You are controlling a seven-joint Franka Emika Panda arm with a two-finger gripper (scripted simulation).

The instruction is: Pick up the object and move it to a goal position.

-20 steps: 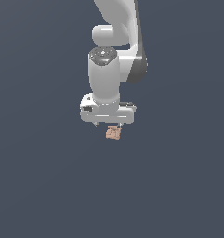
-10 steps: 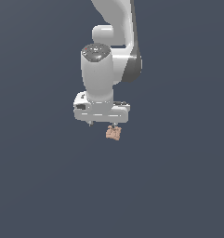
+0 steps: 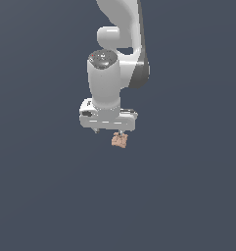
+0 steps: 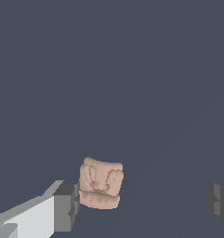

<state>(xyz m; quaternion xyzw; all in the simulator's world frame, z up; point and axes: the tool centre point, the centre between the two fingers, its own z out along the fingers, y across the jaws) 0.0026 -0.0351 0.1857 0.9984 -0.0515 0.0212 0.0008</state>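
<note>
The object (image 3: 120, 141) is a small tan-pink lumpy block with darker creases, lying on the dark grey floor. In the exterior view my white gripper (image 3: 108, 131) hangs just above it, and the block sits under the finger on the exterior view's right. In the wrist view the object (image 4: 100, 183) lies right beside one dark fingertip (image 4: 66, 204). The other fingertip (image 4: 219, 199) stands far off at the frame's edge. My gripper (image 4: 142, 202) is open wide and holds nothing. Whether the near finger touches the block I cannot tell.
A plain dark grey floor (image 3: 188, 196) spreads all around. The white arm (image 3: 120, 29) rises behind the gripper towards the top of the exterior view. No other objects show.
The wrist and gripper have shifted a little towards the exterior view's left and sunk slightly. The object has stayed in place.
</note>
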